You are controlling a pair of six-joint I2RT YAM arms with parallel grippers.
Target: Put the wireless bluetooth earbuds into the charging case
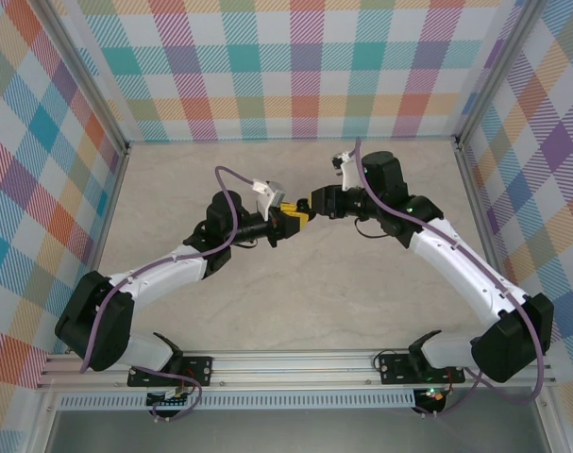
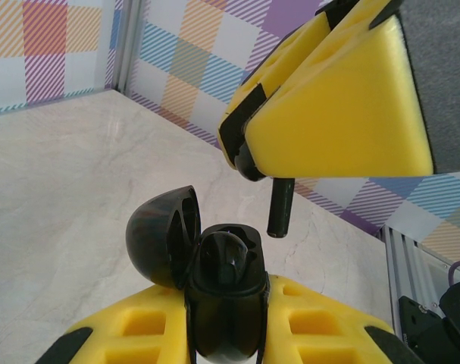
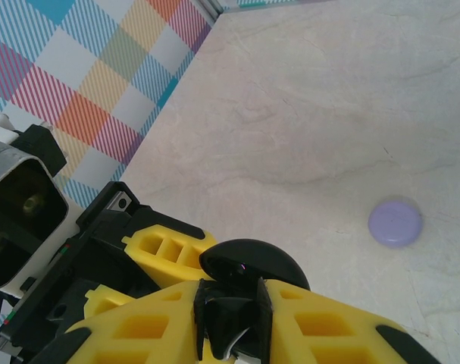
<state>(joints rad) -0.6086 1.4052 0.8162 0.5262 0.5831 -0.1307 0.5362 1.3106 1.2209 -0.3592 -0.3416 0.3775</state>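
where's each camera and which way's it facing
top external: above, behind the bases, facing down on the table; both arms, left gripper near right gripper
left wrist: along its fingers, shut on the open black case, toward the black earbud
right wrist: along its fingers pinching that earbud, toward the black case
shared: both wrist views show case, earbud

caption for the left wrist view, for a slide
Left gripper holds the open black charging case; right gripper holds a black earbud close to it
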